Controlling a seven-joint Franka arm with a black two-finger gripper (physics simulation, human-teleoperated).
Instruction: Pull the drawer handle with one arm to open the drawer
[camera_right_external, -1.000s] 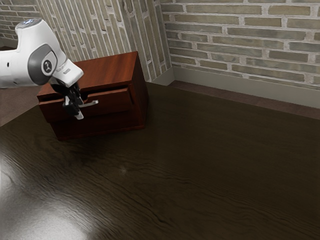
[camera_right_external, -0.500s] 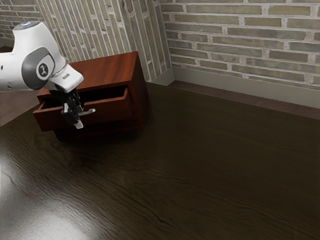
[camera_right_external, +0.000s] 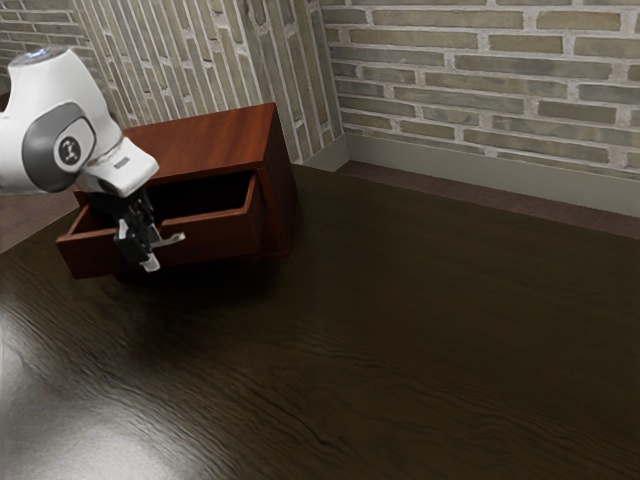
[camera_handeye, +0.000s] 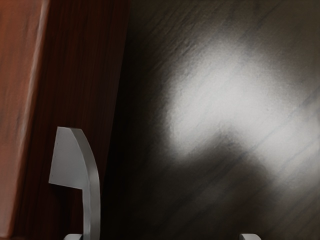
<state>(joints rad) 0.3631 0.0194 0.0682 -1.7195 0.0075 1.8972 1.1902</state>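
The drawer stands pulled well out of the front of the red-brown cabinet, its dark inside open to view behind the front panel; the grey handle juts from that panel on the side facing away from the cabinet. The gripper hangs at the handle, in front of the cabinet, its fingers spread apart; in the wrist view the handle passes between the fingertips, close by one of them (the other stands well off). The cabinet sits on the dark wooden table.
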